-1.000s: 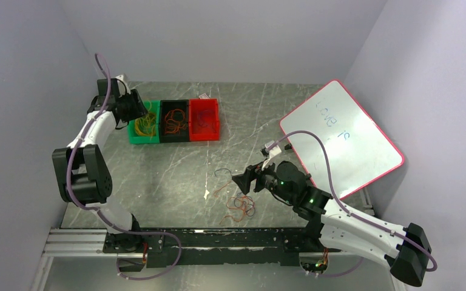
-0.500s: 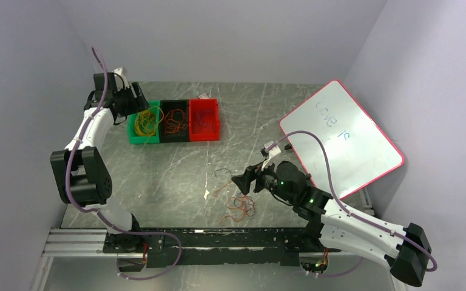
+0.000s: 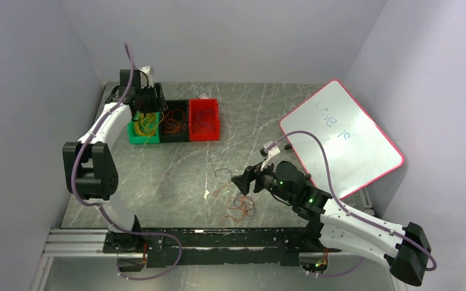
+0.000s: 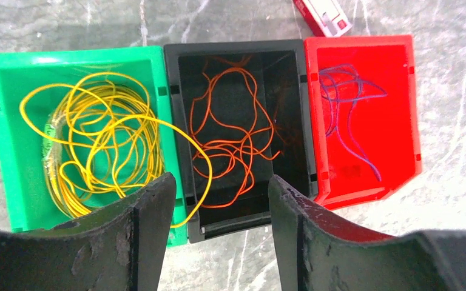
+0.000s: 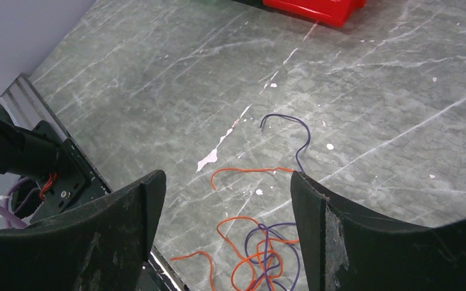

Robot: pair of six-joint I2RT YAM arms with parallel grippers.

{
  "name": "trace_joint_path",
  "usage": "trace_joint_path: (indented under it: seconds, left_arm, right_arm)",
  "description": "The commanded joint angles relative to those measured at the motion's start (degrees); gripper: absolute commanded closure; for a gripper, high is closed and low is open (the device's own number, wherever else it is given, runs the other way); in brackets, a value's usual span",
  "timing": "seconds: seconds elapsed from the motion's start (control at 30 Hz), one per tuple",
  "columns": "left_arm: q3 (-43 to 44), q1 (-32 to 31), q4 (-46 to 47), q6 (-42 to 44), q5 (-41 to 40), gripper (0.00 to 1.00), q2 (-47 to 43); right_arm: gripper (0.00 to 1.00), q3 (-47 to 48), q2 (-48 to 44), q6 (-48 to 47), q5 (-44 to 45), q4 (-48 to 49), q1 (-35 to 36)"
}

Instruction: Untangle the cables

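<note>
**Top external view.** The left gripper (image 3: 150, 100) hangs over the green bin (image 3: 132, 138), the first of three bins set side by side at the far left of the table (image 3: 176, 176). Next to it stand the black bin (image 3: 174, 138) and the red bin (image 3: 206, 137). The right gripper (image 3: 241, 180) hovers at mid-table, with a whiteboard (image 3: 340, 136) to its right. A tangle of orange and purple cables (image 3: 241, 207) lies on the table just beside this gripper, on its near side.

**Left wrist view.** The jaws stand apart with nothing between them. Below them, yellow cables (image 4: 97, 139) coil in the green bin, and one loop crosses the wall into the black bin. Orange cables (image 4: 230, 121) lie in the black bin, directly under the gap. Purple cables (image 4: 346, 97) lie in the red bin. A small red-and-white box (image 4: 321, 15) sits on the table beyond.

**Right wrist view.** The jaws are wide apart and hold nothing. The tangle lies on the table in the gap between the fingers, untouched. Beyond it lie a single orange cable (image 5: 249, 171) and a hooked purple cable (image 5: 297, 130), each separate.
</note>
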Motion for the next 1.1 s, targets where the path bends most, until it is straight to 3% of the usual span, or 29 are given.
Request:
trace_joint_path:
  seconds: [0.0, 0.27, 0.53, 0.87, 1.07]
  left_arm:
    - [2.8, -2.8, -2.0, 2.1, -7.2, 0.38, 3.0]
    - [5.3, -5.8, -4.1, 3.2, -17.2, 0.42, 5.9]
    - [6.3, -6.2, -4.5, 3.6, -19.0, 0.43, 8.0]
    - [7.3, -6.1, -5.0, 4.2, -20.5, 0.61, 9.3]
    - [7.5, -5.6, -5.2, 4.8, -21.4, 0.79, 9.2]
  right_arm:
    - [0.21, -0.3, -0.2, 0.1, -0.1, 0.7, 0.0]
    - [0.21, 0.0, -0.1, -0.1, -0.1, 0.2, 0.0]
    - [0.21, 0.4, 0.2, -0.4, -0.4, 0.1, 0.0]
    - [0.21, 0.3, -0.1, -0.5, -0.2, -0.1, 0.0]
    - [0.21, 0.1, -0.2, -0.5, -0.2, -0.1, -0.1]
